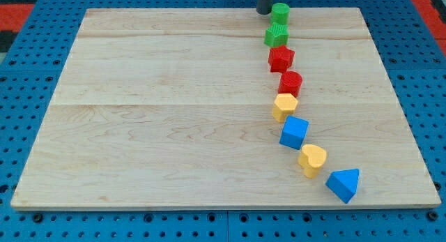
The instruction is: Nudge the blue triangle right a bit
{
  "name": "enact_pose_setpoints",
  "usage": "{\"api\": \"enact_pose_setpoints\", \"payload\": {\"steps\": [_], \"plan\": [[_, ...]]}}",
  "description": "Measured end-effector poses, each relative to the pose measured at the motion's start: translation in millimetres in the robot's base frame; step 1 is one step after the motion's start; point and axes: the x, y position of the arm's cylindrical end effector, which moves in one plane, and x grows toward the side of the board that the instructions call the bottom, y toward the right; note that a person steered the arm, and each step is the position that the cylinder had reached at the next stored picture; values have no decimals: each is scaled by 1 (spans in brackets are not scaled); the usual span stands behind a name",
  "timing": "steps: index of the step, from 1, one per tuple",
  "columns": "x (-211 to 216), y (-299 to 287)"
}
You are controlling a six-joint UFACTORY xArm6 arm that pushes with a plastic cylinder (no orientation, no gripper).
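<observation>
The blue triangle lies near the board's bottom right, at the low end of a curved line of blocks. My tip is at the view's top, just left of the green cylinder, far from the blue triangle. Down the line follow a green star, a red star, a red cylinder, a yellow hexagon, a blue cube and a yellow heart, which sits just up-left of the triangle.
The wooden board rests on a blue pegboard table. The board's right edge and bottom edge run close to the blue triangle.
</observation>
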Motion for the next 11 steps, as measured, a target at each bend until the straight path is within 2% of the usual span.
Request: {"api": "enact_pose_setpoints", "payload": {"steps": [1, 2, 3, 6, 7, 8, 9, 10, 11], "plan": [[0, -10], [3, -60], [45, -101], [227, -152], [302, -155], [367, -133], [386, -87], [386, -54], [386, -49]]}}
